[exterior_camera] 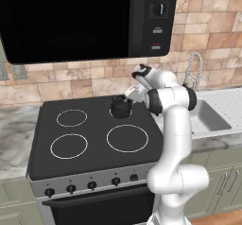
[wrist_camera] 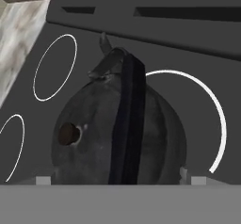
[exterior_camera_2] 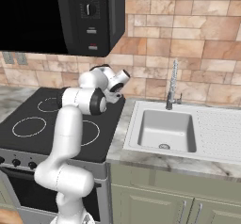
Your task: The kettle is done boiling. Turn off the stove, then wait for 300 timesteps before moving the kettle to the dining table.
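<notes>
On the back right burner of the stove [exterior_camera: 94,139] sits the kettle [exterior_camera: 121,108], small, black and round, upright within its white ring. From the hand view the kettle [wrist_camera: 117,129] looms close, its arched handle running over the top from near to far, the lid knob off to one side of the handle and the short spout pointing away from the camera toward the stove's rear. The jaws [exterior_camera: 128,95] stand spread wide astride the kettle, one finger on each side of its body; whether a finger touches the body cannot be told. Right of the stove lies a marble bench [exterior_camera_2: 155,159] with a steel sink [exterior_camera_2: 164,129], its basin bare, and a tall faucet [exterior_camera_2: 172,86]. A black microwave [exterior_camera: 85,21] hangs above, against a tan tiled wall [exterior_camera_2: 188,44].
</notes>
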